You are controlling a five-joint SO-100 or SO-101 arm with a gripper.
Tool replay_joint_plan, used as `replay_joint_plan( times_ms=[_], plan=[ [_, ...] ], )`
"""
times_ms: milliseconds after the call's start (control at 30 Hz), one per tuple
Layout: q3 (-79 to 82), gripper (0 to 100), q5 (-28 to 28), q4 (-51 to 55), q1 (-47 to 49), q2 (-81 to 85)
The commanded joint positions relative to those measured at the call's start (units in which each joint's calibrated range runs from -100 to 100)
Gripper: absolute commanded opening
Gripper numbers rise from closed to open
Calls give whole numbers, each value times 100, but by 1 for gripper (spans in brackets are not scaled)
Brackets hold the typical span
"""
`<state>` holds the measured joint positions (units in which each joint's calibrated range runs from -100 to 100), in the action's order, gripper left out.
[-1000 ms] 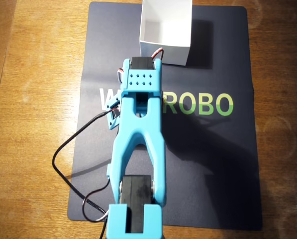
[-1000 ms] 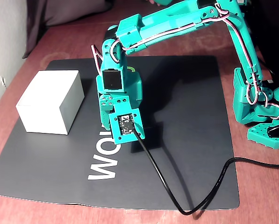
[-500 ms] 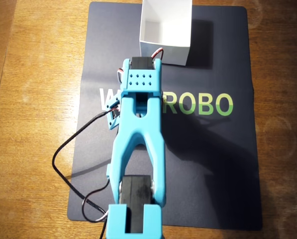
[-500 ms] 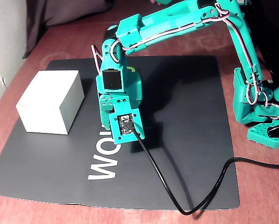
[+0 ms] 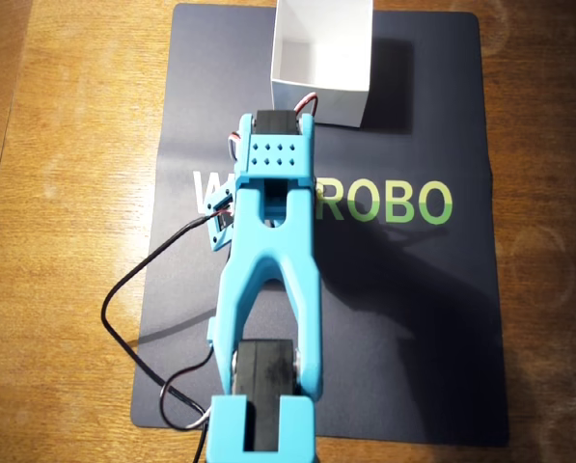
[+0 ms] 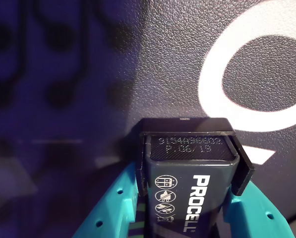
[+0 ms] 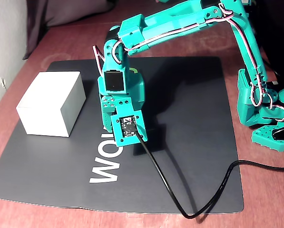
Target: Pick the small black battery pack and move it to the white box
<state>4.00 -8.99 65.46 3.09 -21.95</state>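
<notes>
In the wrist view the small black battery pack (image 6: 187,163) with white "PROCELL" lettering fills the lower middle, clamped between the turquoise fingers (image 6: 113,208) of my gripper (image 6: 190,198), just above the dark mat. The gripper is shut on it. The arm hides the pack in the overhead and fixed views. The white box (image 5: 321,58) stands open at the mat's far edge in the overhead view, just beyond the wrist. In the fixed view the box (image 7: 51,102) sits to the left of the gripper, a short gap away.
A dark mat (image 5: 413,309) with "ROBO" lettering covers the wooden table (image 5: 66,193). A black cable (image 7: 180,204) loops from the wrist camera across the mat's front. The arm's base (image 7: 268,118) stands at the right in the fixed view.
</notes>
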Motion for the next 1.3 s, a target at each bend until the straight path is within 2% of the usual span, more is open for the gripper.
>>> replay_joint_plan(
  times_ms=[0,600,933,1267],
  plan=[
    [-323,3,-22,-43,-69,156],
    [-649,3,-33,-60,-22,1156],
    [-2527,3,-33,18,-69,1024],
    [-4305,3,-28,-262,-420,-72]
  ],
)
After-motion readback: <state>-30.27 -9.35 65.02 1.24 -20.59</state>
